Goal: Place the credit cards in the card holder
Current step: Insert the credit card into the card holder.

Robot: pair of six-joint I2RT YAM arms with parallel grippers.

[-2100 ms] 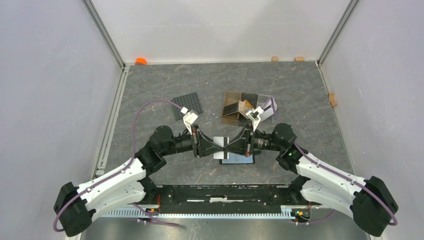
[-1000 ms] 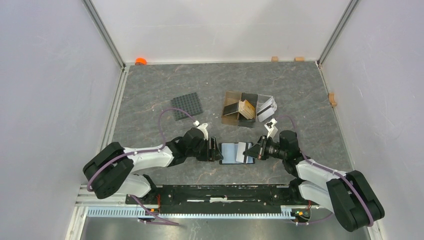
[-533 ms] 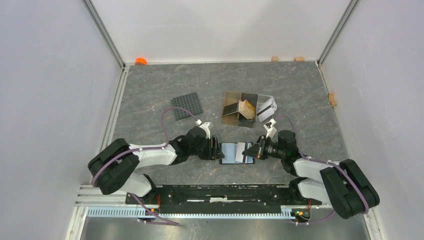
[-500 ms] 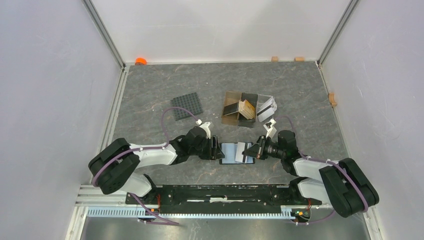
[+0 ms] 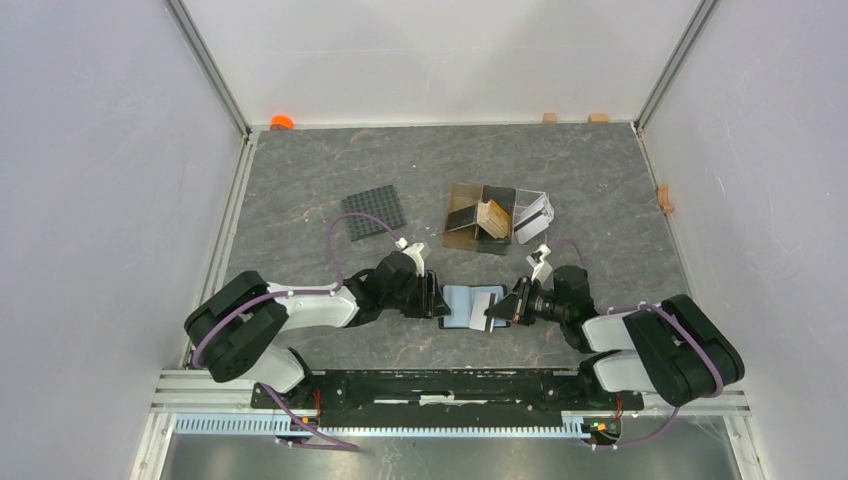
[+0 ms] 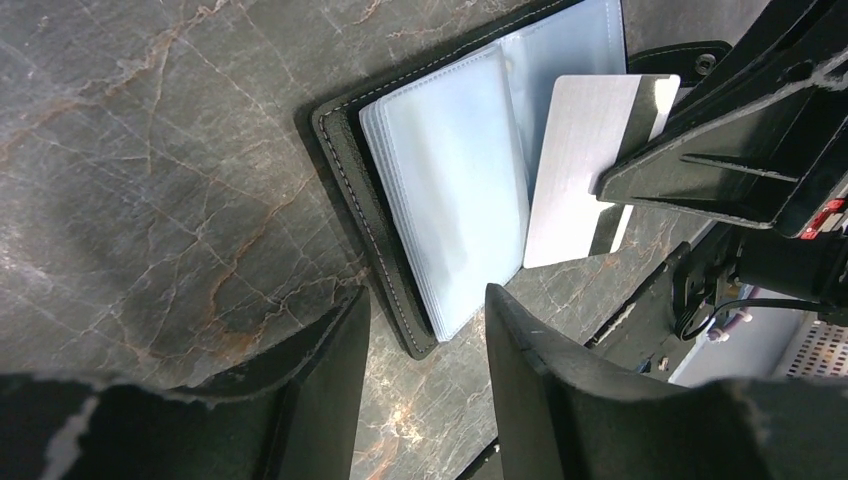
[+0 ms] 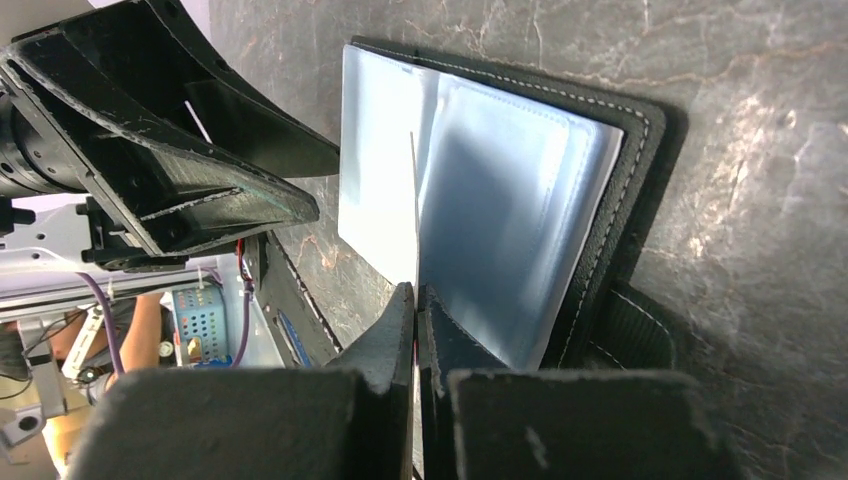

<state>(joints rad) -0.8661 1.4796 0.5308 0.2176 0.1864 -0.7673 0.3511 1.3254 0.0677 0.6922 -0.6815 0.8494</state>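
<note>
Top external view: the grey marbled bench (image 5: 600,200) carries everything, and the card holder (image 5: 462,302) lies open on it near the front edge. The left arm (image 5: 300,310) lies low to the holder's left and the right arm (image 5: 640,340) low to its right. Two seconds ago both were raised, with their tips meeting above the holder. Beyond the holder stands the brown compartment box (image 5: 465,228) with tan cards (image 5: 490,217) leaning inside. The black gridded mat (image 5: 375,212) lies beyond the holder and to its left. Neither has moved.

The card holder (image 6: 450,190) shows pale blue-grey sleeves inside a black stitched cover (image 7: 520,200). A whitish credit card (image 5: 487,312) with a dark stripe lies across the holder's right page (image 6: 585,170). Half a second ago it lay squarely on that page; now it is skewed, with one end overhanging the holder's near edge. Whether any of it sits inside a sleeve cannot be told.

The right pincer (image 5: 512,300) is clamped on that card, which its own camera sees edge-on (image 7: 414,200) between the closed fingertips (image 7: 415,292). The left pincer (image 5: 432,297) stands spread and empty at the holder's left edge (image 6: 425,300).
</note>
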